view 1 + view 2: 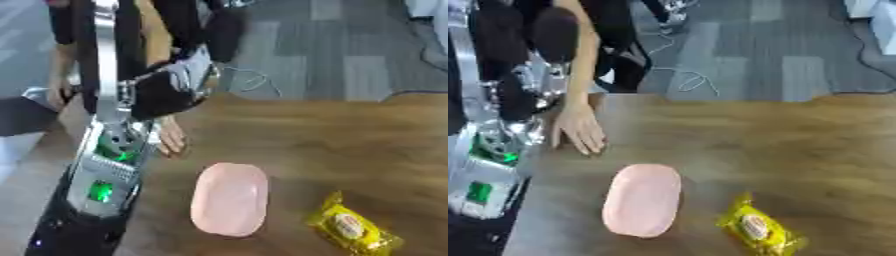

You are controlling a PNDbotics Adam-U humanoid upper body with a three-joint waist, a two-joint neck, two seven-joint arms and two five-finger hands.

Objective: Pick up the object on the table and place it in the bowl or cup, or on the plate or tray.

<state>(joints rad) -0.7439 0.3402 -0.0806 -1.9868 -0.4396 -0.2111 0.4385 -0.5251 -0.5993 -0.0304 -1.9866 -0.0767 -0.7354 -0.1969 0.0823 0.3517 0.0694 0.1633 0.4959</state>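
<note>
A pink oval plate [229, 198] lies on the wooden table [350, 145], near the front and left of the middle. To its right, close to the front edge, lies a yellow snack packet [353, 226] with a red and white label. My left arm [105, 175] rises from the lower left corner with green lights on it. Its hand [179, 80] shows as black and silver parts above the table's far left edge, well away from the plate and the packet. My right hand is out of sight.
A person's bare hand [579, 131] rests flat on the table's far left, just beyond the plate and touching neither object. Cables [693, 80] lie on the grey floor behind the table. The table's far edge runs across the middle of the view.
</note>
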